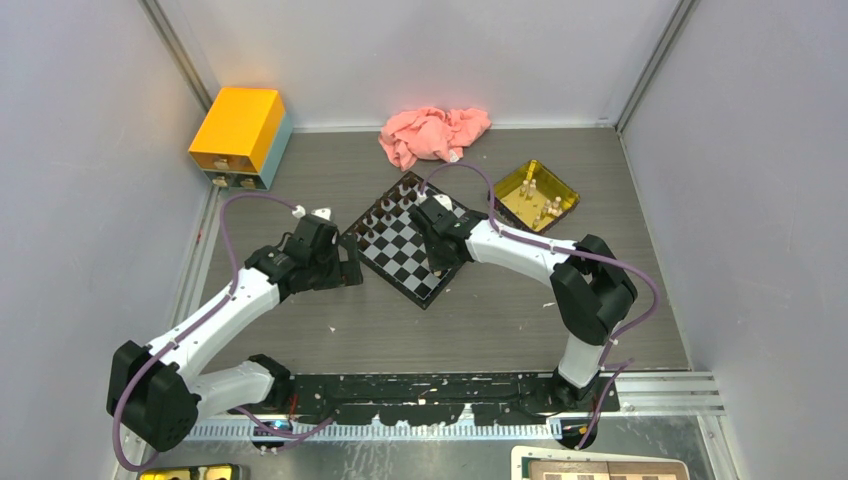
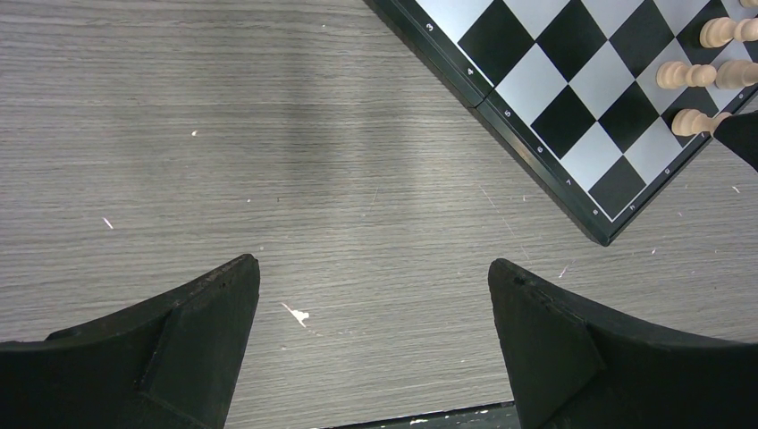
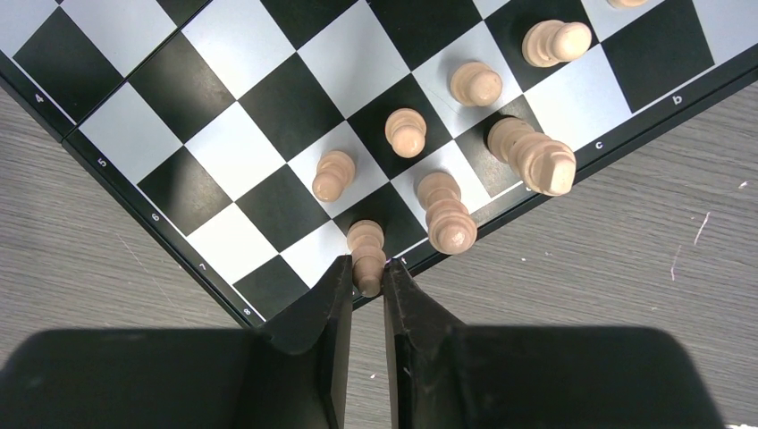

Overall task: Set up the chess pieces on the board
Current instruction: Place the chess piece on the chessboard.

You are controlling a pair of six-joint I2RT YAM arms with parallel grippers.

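The black-and-grey board [image 1: 392,258] lies diagonally on the table, its corner also showing in the left wrist view [image 2: 572,107]. Dark chess pieces [image 1: 385,208] line its far-left edge. Several pale chess pieces [image 3: 407,131] stand in two rows near the lettered edge [image 3: 626,116]. My right gripper [image 3: 367,273] is shut on the head of a pale piece [image 3: 366,243] standing on an edge square near the board's corner. My left gripper [image 2: 374,273] hangs open over bare table to the left of the board, with nothing between its fingers.
A yellow see-through tray [image 1: 537,195] holding a few pale pieces sits right of the board. A pink cloth [image 1: 433,133] lies at the back, and a yellow box [image 1: 238,135] stands at the back left. Grey walls close in both sides.
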